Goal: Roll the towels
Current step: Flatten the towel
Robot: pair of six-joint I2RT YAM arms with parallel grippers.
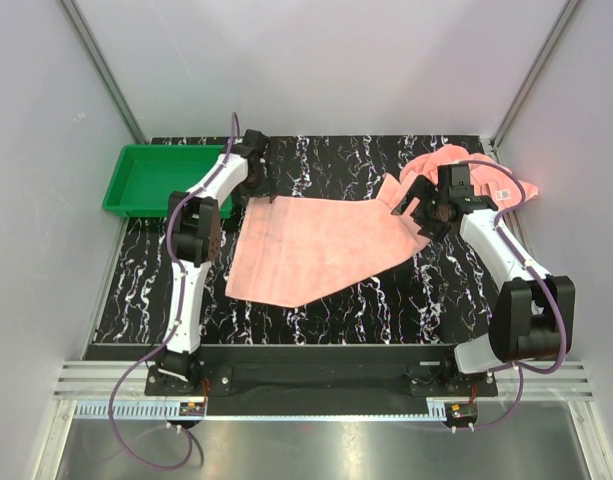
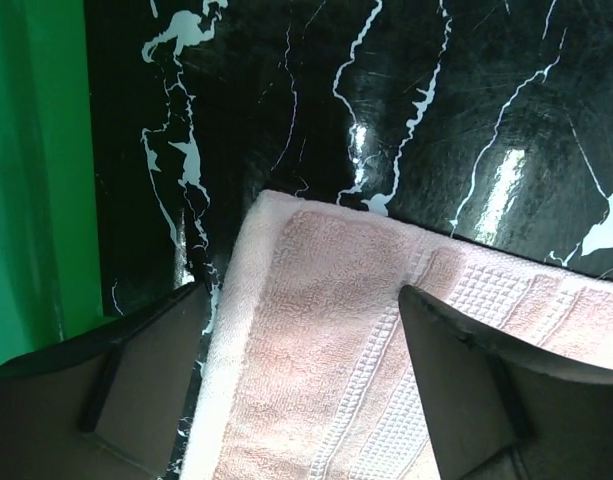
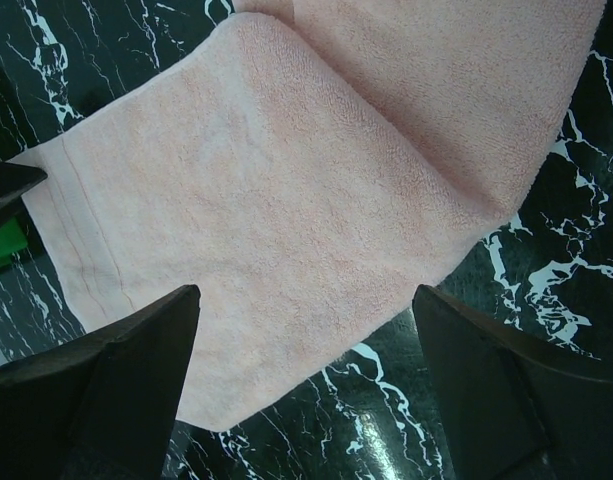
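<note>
Your black marbled tabletop (image 1: pixel 386 300) carries everything here. The spread towel (image 1: pixel 316 245) lies flat at its middle, the long side running slantwise, and this towel serves as your landmark. The second towel (image 1: pixel 466 165) sits crumpled beyond the spread towel's right end, its white label (image 1: pixel 504 192) facing up. A green tray (image 1: pixel 136 205) stands off the spread towel's far-left corner, only just apart from it.

Your left hand (image 2: pixel 301 295) is at that far-left corner with its fingers wide apart. The corner and its striped band lie between them, and nothing is gripped. Whether the fingers touch the cloth, you cannot tell.

Your right hand (image 3: pixel 306 295) hangs over the spread towel's right end, where one layer is folded across another. It is likewise wide open and holds nothing, and the crumpled towel is just behind it.
</note>
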